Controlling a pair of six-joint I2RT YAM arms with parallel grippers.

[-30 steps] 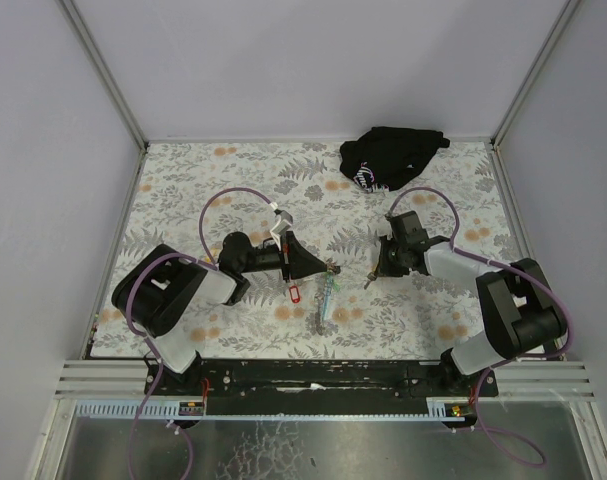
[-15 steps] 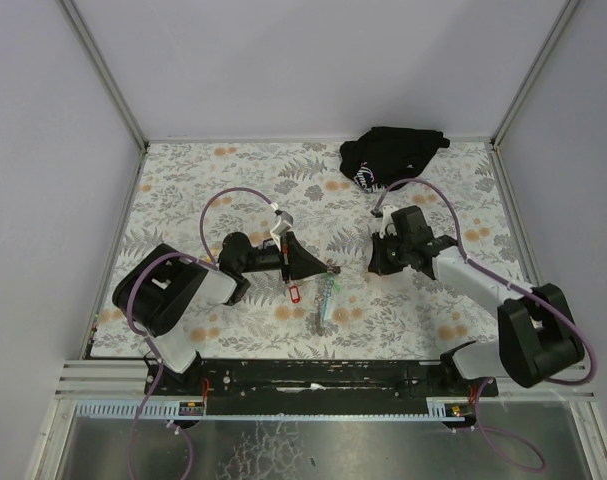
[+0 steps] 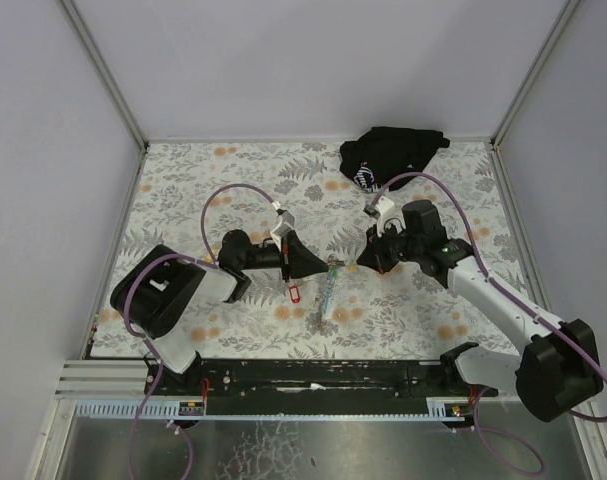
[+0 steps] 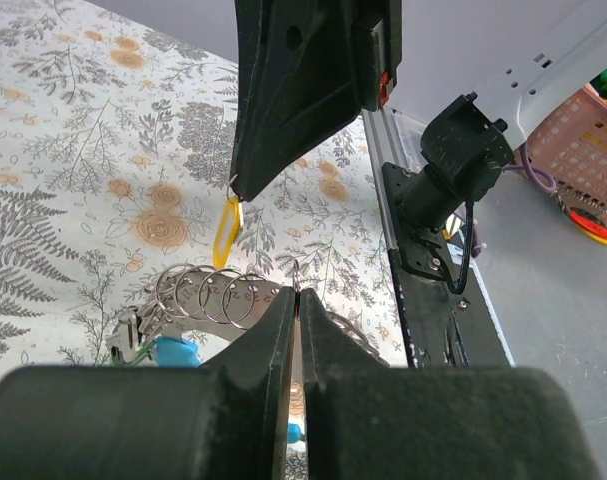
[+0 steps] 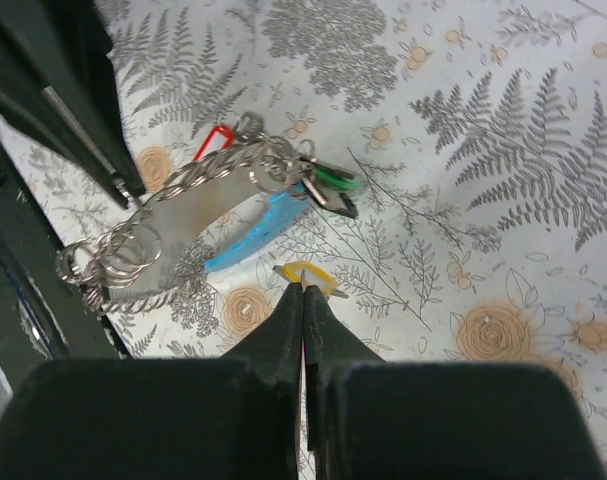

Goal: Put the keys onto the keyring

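Observation:
My left gripper (image 3: 313,264) is shut on a thin metal ring of the keyring (image 4: 297,272); several more rings (image 4: 203,295) lie beside it on the grey patterned lanyard strap (image 3: 326,297). The strap also shows in the right wrist view (image 5: 183,215) with its light-blue section (image 5: 258,235). My right gripper (image 3: 366,260) is shut on a key with a yellow tag (image 5: 308,274), held just right of the keyring and above the table. The yellow tag (image 4: 226,222) hangs close above the rings. A red tag (image 3: 293,293) and a green tag (image 5: 333,178) lie by the strap.
A black cloth bundle (image 3: 388,157) lies at the back right of the fern-patterned table (image 3: 203,180). The table's metal front rail (image 3: 313,375) runs under the arm bases. The two grippers are a few centimetres apart.
My right arm has stretched out and carried the yellow-tag key leftwards, closer to the keyring. My left gripper has stayed where it was, still holding the ring.

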